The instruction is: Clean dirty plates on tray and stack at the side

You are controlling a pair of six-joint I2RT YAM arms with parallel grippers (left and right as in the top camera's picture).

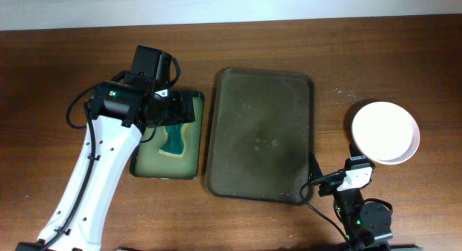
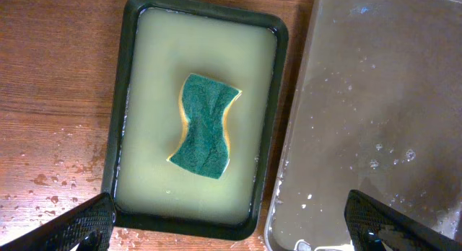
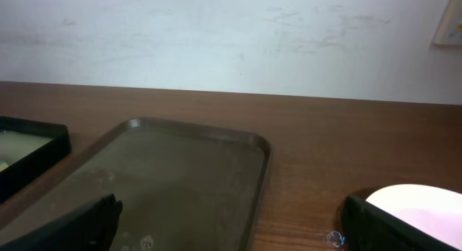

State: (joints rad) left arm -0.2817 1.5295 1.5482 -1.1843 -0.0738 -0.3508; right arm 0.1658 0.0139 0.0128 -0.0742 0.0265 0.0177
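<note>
The large dark brown-olive tray (image 1: 261, 132) lies mid-table with no plates on it, only water drops; it also shows in the left wrist view (image 2: 375, 99) and the right wrist view (image 3: 166, 179). The white plates (image 1: 385, 131) sit stacked on the table right of the tray, partly seen in the right wrist view (image 3: 422, 208). My left gripper (image 2: 231, 226) is open and empty above the small green tray (image 2: 198, 107) holding the green sponge (image 2: 206, 125). My right gripper (image 3: 231, 222) is open and empty, raised near the tray's front right corner.
The small black-rimmed tray (image 1: 167, 135) with the sponge (image 1: 175, 138) sits left of the large tray. Water drops wet the wood by it. My left arm (image 1: 94, 172) crosses the table's left side. A pale wall stands behind the table.
</note>
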